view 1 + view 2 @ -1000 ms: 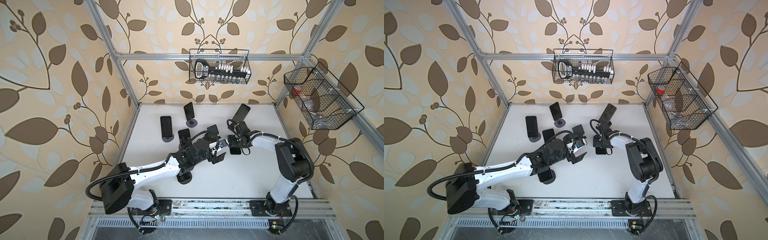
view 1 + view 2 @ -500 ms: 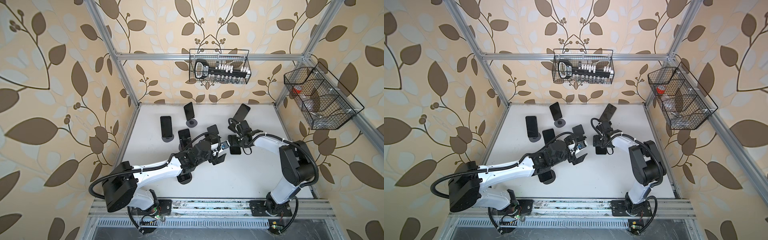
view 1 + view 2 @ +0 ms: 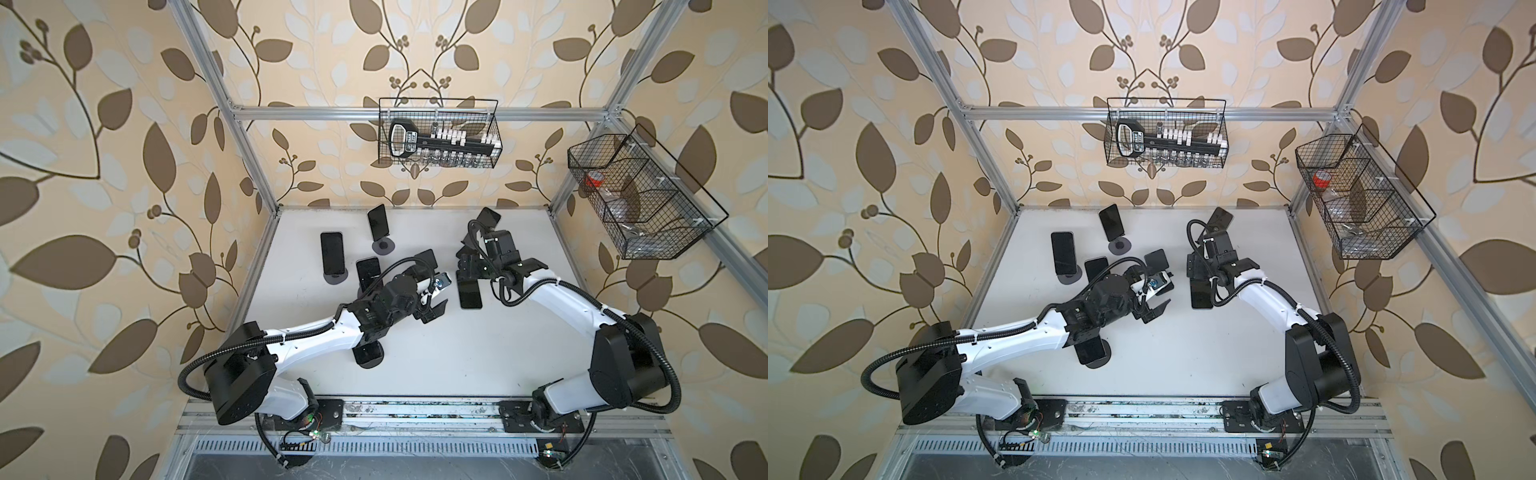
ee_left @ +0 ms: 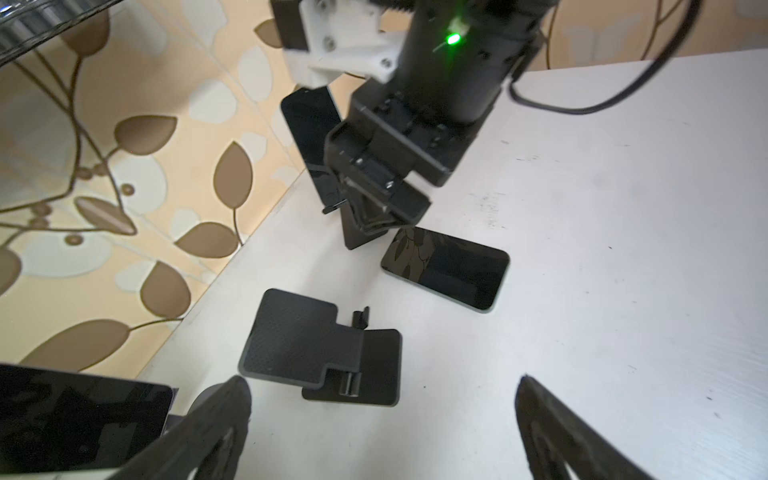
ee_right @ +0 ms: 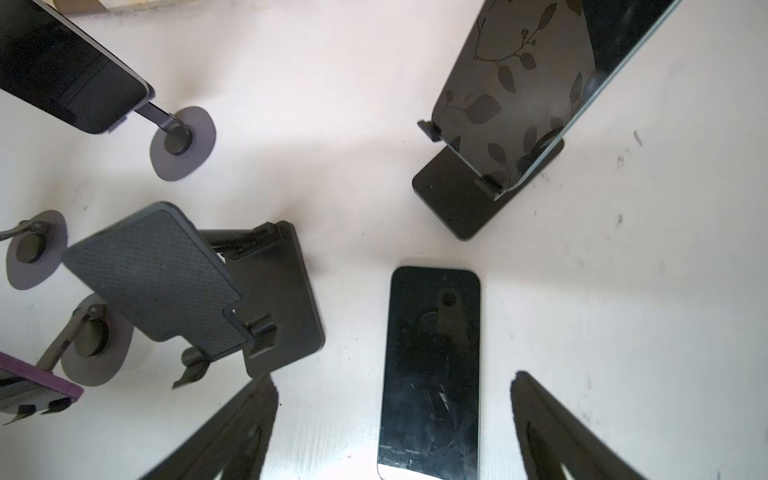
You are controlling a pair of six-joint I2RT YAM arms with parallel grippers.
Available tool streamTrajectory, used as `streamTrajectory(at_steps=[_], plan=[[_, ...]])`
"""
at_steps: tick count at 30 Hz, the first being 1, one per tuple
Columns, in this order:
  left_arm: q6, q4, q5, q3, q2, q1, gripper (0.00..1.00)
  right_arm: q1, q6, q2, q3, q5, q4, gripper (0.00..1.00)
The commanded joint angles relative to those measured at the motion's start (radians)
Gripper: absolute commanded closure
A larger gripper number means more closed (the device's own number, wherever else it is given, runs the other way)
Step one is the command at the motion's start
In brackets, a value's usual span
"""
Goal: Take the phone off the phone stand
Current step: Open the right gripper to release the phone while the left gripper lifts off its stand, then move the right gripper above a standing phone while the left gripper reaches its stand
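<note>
The phone lies flat on the table, just beside the empty stand; the right gripper hangs over it, jaws apart, holding nothing; the left gripper gapes, empty too; the right should rise straight up, since a propped phone stands near; bare table lies toward the rail.

Robot test cell in a laboratory setting.
An aluminium frame boxes in a white table and leaf-patterned wall panels line it. Two wire baskets hang from the frame. Two robot arms are bolted to a rail at the table's front edge. Several phones sit on stands toward the back left corner.
</note>
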Motion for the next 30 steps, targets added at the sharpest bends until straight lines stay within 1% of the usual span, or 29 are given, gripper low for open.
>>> streamTrajectory(at_steps=[1,3,6,10,12,14,17,19,23,25,26,30], plan=[[-0.092,0.014,0.017,0.055,-0.066,0.073,0.01,0.006,-0.027,-0.006,0.072,0.024,0.039,0.12],[-0.125,0.01,0.084,0.061,-0.096,0.12,0.01,0.016,-0.031,-0.002,0.097,0.036,0.047,0.12],[-0.164,0.037,0.137,0.052,-0.128,0.179,0.01,0.027,-0.032,-0.002,0.122,0.043,0.053,0.12],[-0.155,0.031,0.147,0.056,-0.153,0.212,0.01,0.05,-0.02,-0.013,0.135,0.04,0.057,0.13],[-0.15,0.035,0.154,0.052,-0.175,0.222,0.01,0.073,-0.019,-0.012,0.134,0.058,0.069,0.13],[-0.183,0.063,0.174,0.041,-0.192,0.25,0.01,0.091,-0.019,-0.004,0.138,0.077,0.076,0.13],[-0.255,0.087,0.236,0.041,-0.195,0.311,0.01,0.106,-0.02,0.02,0.163,0.087,0.074,0.13],[-0.264,0.09,0.247,0.041,-0.189,0.323,0.01,0.11,-0.019,0.036,0.181,0.103,0.063,0.12],[-0.282,0.088,0.253,0.043,-0.172,0.324,0.01,0.111,0.002,0.081,0.242,0.196,-0.009,0.11],[-0.276,0.083,0.257,0.047,-0.17,0.326,0.01,0.112,0.005,0.092,0.251,0.234,-0.003,0.1],[-0.271,0.076,0.254,0.051,-0.169,0.329,0.01,0.111,0.026,0.098,0.257,0.275,-0.004,0.1],[-0.275,0.035,0.201,0.066,-0.146,0.331,0.01,0.112,0.059,0.131,0.311,0.36,-0.033,0.09]])
